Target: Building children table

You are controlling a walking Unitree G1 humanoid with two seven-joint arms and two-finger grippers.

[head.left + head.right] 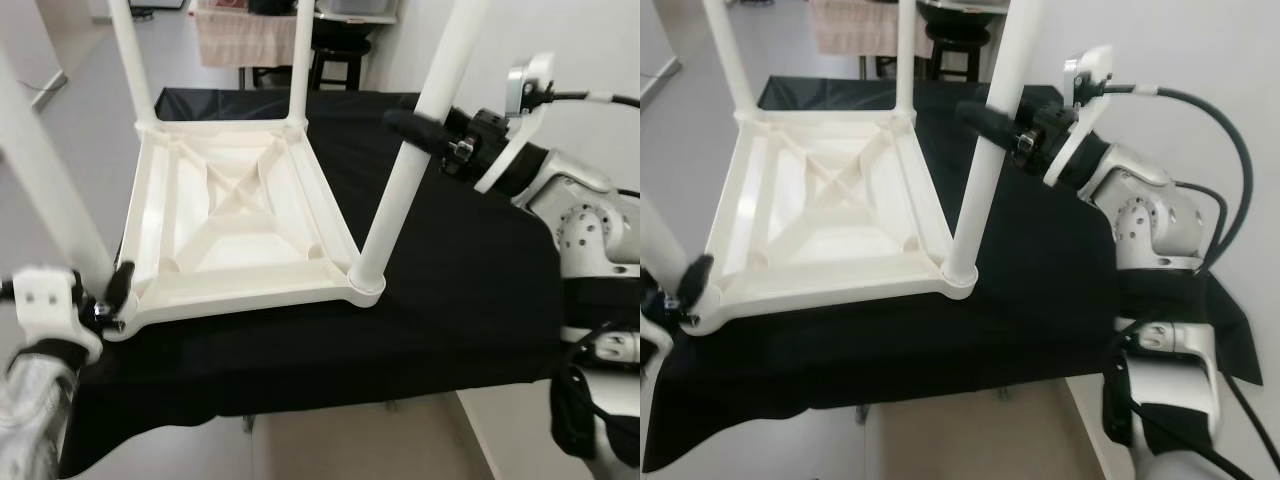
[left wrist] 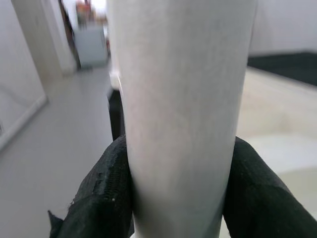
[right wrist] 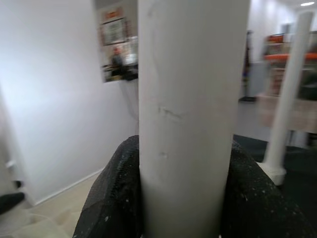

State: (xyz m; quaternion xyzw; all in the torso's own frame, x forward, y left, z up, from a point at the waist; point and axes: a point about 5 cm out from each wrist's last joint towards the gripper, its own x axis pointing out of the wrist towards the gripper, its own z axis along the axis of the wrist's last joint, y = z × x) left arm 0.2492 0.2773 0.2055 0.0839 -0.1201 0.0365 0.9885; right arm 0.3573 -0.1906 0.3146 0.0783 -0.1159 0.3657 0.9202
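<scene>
White plastic children's table (image 1: 235, 215) is held upside down above a black cloth (image 1: 450, 290) covering the tabletop. At its near-left corner, the left end effector (image 1: 112, 292) pinches one leg (image 1: 45, 185); the right end effector (image 1: 420, 130) pinches the near-right leg (image 1: 405, 170).

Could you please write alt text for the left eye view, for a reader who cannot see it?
A white plastic children's table is held upside down above a black cloth, its legs pointing up. The right end effector is closed around the near right leg, while the left end effector grips the near left leg close to its base.
</scene>
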